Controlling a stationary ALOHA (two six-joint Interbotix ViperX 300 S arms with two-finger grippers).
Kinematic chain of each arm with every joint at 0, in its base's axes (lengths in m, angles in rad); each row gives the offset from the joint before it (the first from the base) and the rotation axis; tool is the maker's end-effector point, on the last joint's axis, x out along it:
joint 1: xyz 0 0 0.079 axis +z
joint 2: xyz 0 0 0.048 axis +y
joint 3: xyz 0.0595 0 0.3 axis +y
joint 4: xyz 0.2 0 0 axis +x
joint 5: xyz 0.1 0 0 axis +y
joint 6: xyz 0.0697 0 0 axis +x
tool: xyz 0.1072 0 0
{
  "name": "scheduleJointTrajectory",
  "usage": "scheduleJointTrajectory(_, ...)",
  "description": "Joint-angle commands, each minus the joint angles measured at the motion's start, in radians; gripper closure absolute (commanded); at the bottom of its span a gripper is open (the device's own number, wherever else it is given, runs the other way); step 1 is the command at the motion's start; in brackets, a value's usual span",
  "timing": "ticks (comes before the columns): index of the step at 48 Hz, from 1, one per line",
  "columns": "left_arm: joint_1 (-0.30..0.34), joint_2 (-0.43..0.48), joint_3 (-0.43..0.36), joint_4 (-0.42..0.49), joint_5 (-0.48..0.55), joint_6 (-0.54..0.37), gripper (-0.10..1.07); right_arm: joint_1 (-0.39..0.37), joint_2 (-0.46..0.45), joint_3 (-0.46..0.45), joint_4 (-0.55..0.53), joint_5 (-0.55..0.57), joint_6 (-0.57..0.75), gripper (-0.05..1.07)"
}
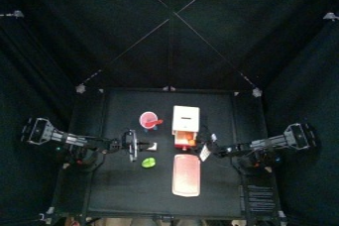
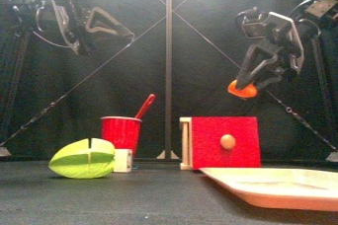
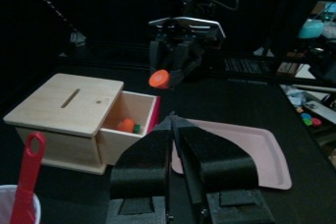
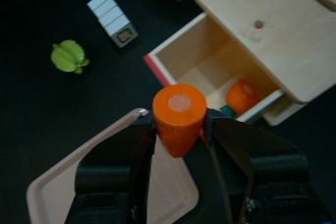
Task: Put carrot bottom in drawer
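Note:
My right gripper (image 4: 180,132) is shut on the carrot (image 4: 179,110), a small orange piece, and holds it in the air. In the front view the carrot (image 2: 240,88) hangs high above the cabinet (image 2: 220,142) and the pink tray (image 2: 280,185). In the right wrist view the tray (image 4: 82,187) lies on the table below, beside the open cream cabinet (image 4: 262,22). In the top view the tray (image 1: 185,175) lies in front of the cabinet (image 1: 185,119). My left gripper (image 3: 175,138) is partly open and empty, raised at the left (image 2: 95,24).
A red cup (image 2: 122,131) with a red spoon stands left of the cabinet. A green lump (image 2: 82,158) lies in front of it. A small white block (image 4: 114,19) lies near the lump. Another orange piece (image 4: 243,95) sits inside the cabinet's opening.

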Motion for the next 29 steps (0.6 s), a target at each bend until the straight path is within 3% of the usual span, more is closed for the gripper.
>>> scheduleJointTrajectory(1, -0.002, 0.028, -0.032, 0.02, -0.028, 0.003, 0.49, -0.037, 0.002, -0.017, -0.006, 0.003, -0.002, 0.31)
scheduleJointTrajectory(29, 0.005, 0.141, -0.103, 0.037, -0.049, 0.003, 0.49, -0.046, 0.081, -0.06, -0.044, 0.017, 0.0, 0.3)
